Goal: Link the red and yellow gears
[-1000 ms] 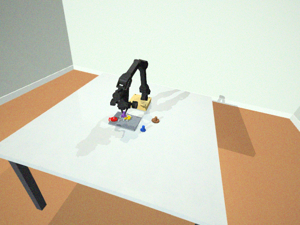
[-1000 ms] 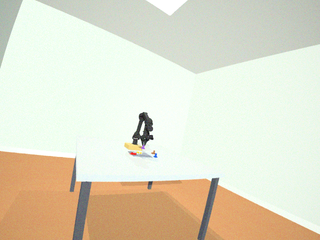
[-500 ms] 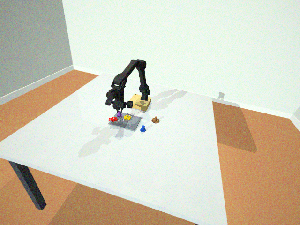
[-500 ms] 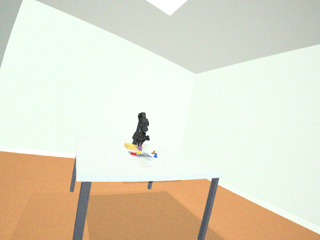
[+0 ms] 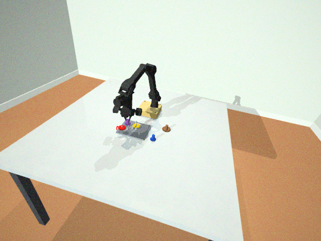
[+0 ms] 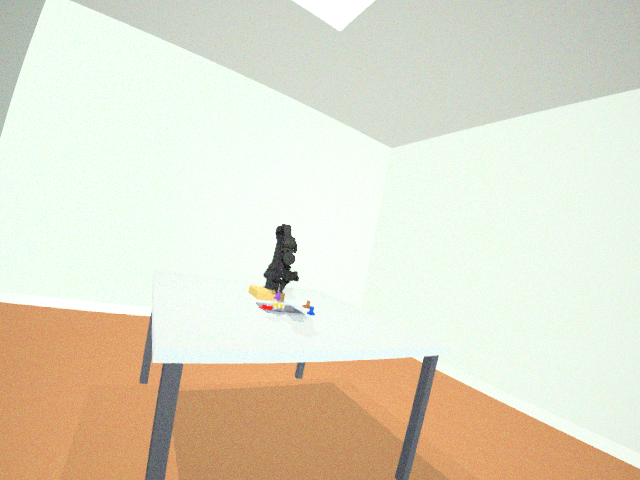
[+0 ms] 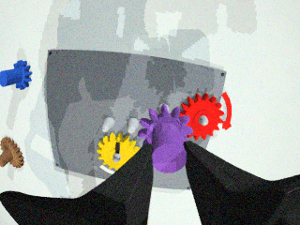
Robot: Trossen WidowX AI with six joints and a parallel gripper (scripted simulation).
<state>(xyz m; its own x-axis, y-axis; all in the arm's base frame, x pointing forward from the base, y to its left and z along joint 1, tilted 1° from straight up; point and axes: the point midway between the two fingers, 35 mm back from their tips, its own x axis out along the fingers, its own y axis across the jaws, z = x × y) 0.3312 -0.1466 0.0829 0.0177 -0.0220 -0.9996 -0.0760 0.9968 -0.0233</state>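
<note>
My gripper (image 5: 127, 119) (image 7: 168, 149) is shut on the handle of the purple gear (image 5: 127, 122) (image 6: 278, 296) (image 7: 165, 131) and holds it above the grey board (image 5: 141, 135) (image 7: 70, 80). In the wrist view the purple gear shows between the red gear (image 5: 121, 127) (image 6: 266, 307) (image 7: 202, 117) and the yellow gear (image 5: 136, 125) (image 7: 108, 151) with its black stripe. Two pegs show left of the purple gear, one peg (image 7: 108, 124) and another peg (image 7: 133, 125). A further peg tip is mostly hidden behind the purple gear. Whether the purple gear touches a peg is unclear.
The blue gear (image 5: 153, 138) (image 6: 311, 311) (image 7: 21, 75) and the brown gear (image 5: 166, 128) (image 6: 307, 304) (image 7: 11, 152) stand on the table (image 5: 181, 165) beside the board. The yellow base block (image 5: 149, 110) (image 6: 261, 292) lies behind the board. A red arrow curves beside the red gear.
</note>
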